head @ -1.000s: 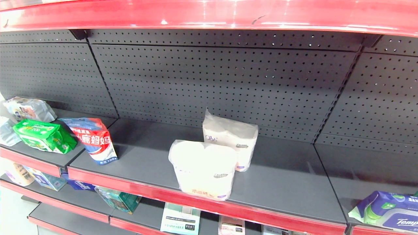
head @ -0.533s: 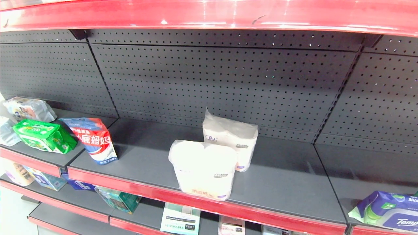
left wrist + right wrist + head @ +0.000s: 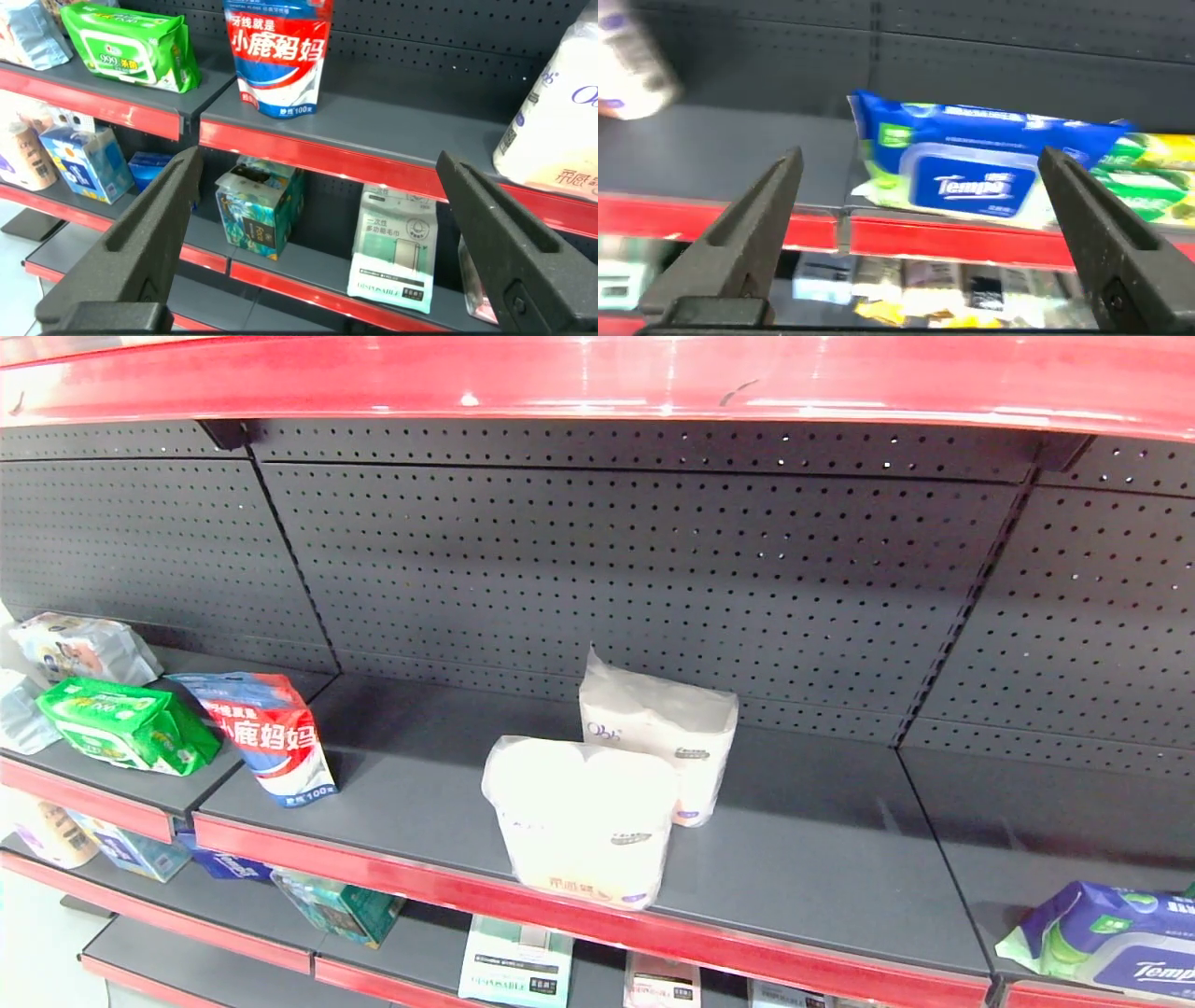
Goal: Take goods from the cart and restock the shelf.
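Partly restocked, seemingly between loads.
Stocked with two white tissue packs [image 3: 583,817] at the middle of the shelf [image 3: 822,840]; facing the shelf with left gripper [image 3: 318,252] and right gripper [image 3: 915,243] spread wide, empty.

Bright; overhead glare on red shelf edge [image 3: 597,378].

This is looking like a shop. A dark metal shelf [image 3: 822,840] with a red price rail [image 3: 420,885] and a perforated back panel [image 3: 653,569] is carrying packaged goods; left of the white tissue pack [image 3: 583,817] a red-and-blue pouch [image 3: 271,737] is standing, right of it a wipes pack [image 3: 1111,943] is lying.
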Tool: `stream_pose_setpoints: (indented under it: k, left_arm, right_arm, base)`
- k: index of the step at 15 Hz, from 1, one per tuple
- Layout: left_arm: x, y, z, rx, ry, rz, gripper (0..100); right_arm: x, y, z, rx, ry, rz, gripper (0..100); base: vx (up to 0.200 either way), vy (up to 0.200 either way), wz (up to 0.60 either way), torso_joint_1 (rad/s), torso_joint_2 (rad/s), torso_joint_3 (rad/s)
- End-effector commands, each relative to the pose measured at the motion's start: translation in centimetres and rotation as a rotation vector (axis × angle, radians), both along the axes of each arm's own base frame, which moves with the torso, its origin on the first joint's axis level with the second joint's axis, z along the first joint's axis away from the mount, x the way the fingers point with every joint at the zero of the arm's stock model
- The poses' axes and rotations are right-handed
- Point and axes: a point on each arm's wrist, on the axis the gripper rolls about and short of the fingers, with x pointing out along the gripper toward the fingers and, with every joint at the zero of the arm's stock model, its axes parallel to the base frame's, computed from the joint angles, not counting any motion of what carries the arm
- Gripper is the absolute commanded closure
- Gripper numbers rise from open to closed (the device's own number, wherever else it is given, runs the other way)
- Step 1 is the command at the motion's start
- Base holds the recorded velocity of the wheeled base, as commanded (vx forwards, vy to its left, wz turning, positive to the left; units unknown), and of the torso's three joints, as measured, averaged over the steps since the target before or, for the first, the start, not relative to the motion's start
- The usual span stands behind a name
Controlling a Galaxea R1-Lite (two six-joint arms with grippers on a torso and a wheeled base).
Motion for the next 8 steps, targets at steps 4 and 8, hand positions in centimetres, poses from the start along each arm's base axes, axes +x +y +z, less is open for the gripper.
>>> stream_pose_setpoints:
  k: [4,8]
  left_arm:
    - [0.00,0.00,0.01,-0.001,-0.001,0.001,0]
    - [0.00,0.00,-0.01,-0.001,0.000,0.001,0]
  right_arm:
    - [-0.02,-0.09,-0.03,0.016,0.002,0.064,0]
    - [-0.67,-0.36,-0.22,0.008,-0.066,0.185,0]
  base:
    - [0.000,0.000,0.00,0.000,0.00,0.000]
    - [0.000,0.000,0.00,0.000,0.00,0.000]
